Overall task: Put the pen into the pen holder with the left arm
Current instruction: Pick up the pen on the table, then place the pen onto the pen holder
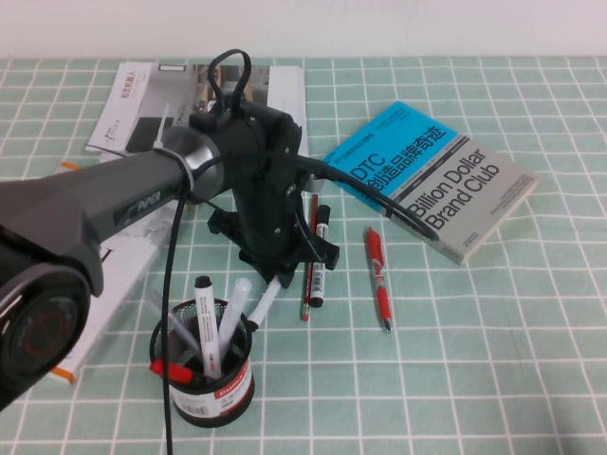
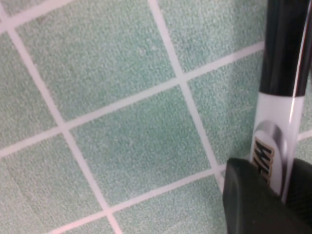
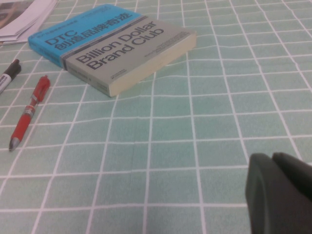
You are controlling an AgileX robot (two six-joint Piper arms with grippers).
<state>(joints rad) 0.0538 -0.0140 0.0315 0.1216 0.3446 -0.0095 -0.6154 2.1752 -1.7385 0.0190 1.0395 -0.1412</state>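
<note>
My left gripper (image 1: 277,273) hangs over the middle of the desk, a little toward its near left corner, and its jaws are closed on the pen (image 1: 263,305), a white-barrelled marker. In my left wrist view the pen (image 2: 275,131) runs between my fingers (image 2: 253,200), black section beyond the white barrel with its dark print, above the green checked cloth (image 2: 122,141). The pen slants down toward the pen holder (image 1: 204,365), which stands near the near left corner with other markers upright in it; the pen's lower end lies just beside the holder's rim, and I cannot tell whether it touches.

My right gripper (image 3: 282,195) is raised over the right side of the desk; its jaws are shut.

A second marker (image 1: 320,254) and a red pen (image 1: 379,278) lie near the middle, and a book (image 1: 432,177) toward the far side.
</note>
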